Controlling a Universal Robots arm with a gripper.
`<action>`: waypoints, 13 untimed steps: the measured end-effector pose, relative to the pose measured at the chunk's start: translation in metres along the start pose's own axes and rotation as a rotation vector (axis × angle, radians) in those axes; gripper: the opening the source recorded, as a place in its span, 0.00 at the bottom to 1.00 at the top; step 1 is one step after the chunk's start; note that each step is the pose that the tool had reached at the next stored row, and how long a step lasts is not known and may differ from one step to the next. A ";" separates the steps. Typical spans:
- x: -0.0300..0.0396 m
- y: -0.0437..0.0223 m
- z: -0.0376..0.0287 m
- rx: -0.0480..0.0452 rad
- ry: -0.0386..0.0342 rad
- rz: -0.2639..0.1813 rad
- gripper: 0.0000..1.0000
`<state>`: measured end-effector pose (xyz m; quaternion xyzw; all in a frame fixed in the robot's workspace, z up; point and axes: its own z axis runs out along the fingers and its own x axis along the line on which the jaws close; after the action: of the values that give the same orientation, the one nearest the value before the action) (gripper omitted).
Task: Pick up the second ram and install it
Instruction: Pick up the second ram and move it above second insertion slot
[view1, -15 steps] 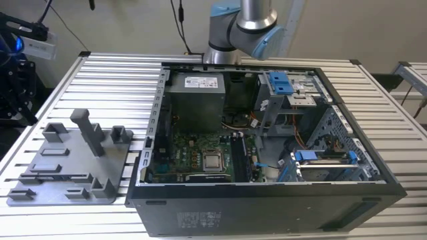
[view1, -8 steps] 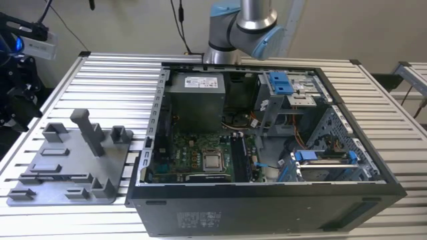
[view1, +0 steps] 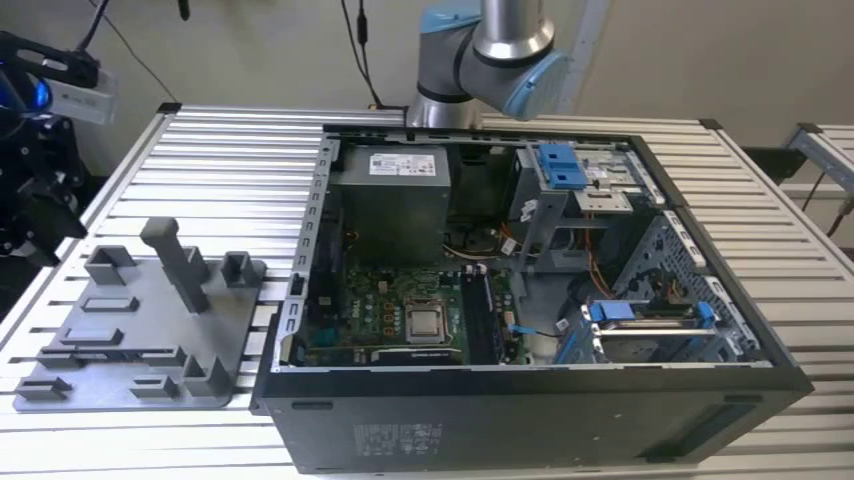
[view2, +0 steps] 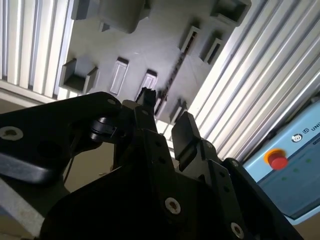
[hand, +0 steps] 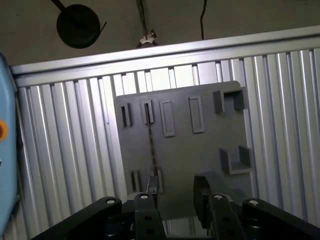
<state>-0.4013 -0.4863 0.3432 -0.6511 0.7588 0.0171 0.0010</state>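
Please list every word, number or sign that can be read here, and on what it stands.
Little can be read with certainty.
White label on the power supply: too small to read.
Pale print on the PC case outer wall: too small to read.
Print on the light blue control box: cut off at the edge, only "UNI" readable.

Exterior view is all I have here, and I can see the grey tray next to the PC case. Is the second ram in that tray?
Observer: Yes. In the first wrist view the second ram stands on edge in a slot of the grey tray.
Operator: Does the gripper have it?
Observer: No. The gripper is open above the tray, holding nothing.
Operator: Is it lined up with the ram?
Observer: Not centred. The ram's end lies close to one finger, not in the middle of the gap.
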 end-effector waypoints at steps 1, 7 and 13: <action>0.0000 0.0000 0.0015 0.0001 -0.0001 0.000 0.42; 0.0002 -0.0002 0.0085 0.0000 0.0000 0.000 0.42; 0.0004 -0.0001 0.0147 0.0002 0.0000 -0.007 0.42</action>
<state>-0.4016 -0.4862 0.3285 -0.6538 0.7565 0.0170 0.0012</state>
